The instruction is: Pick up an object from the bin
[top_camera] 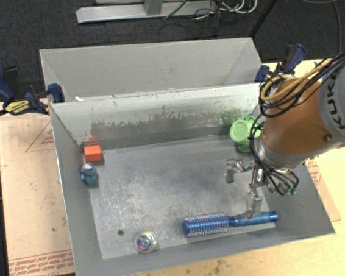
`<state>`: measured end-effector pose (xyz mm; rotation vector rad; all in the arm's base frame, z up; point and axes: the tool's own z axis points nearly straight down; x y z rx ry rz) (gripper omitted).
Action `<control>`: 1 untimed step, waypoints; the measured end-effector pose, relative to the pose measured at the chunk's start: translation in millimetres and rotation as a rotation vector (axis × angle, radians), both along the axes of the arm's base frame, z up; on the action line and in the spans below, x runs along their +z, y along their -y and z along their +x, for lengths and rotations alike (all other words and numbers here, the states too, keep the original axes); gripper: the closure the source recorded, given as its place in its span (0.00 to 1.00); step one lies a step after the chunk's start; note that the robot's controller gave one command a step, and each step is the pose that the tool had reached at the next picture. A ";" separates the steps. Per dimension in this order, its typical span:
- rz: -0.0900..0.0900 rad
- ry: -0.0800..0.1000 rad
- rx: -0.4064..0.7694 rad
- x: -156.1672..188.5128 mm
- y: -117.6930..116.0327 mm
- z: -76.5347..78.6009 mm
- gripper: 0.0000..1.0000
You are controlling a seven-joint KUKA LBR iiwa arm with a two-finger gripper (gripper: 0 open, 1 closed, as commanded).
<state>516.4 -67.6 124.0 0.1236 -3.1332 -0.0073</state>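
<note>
My gripper [242, 189] hangs over the right part of the bin floor, open, with nothing between its fingers. One fingertip [231, 173] points left over bare floor. The other fingertip [253, 208] stands just above the handle of a blue hairbrush [227, 222]. The brush lies lengthwise along the front wall, bristle head to the left and handle to the right. Whether the finger touches the handle I cannot tell. A green round cup-like thing [240, 131] sits at the back right, close behind the gripper and partly hidden by the arm.
An orange block [92, 153] and a small blue figure [89, 174] lie by the left wall. A shiny ball [145, 242] rests at the front left. The arm with its cables covers the bin's right side.
</note>
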 end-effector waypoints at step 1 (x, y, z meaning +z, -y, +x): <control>0.001 0.002 0.059 -32.5 -70.6 -32.3 0.00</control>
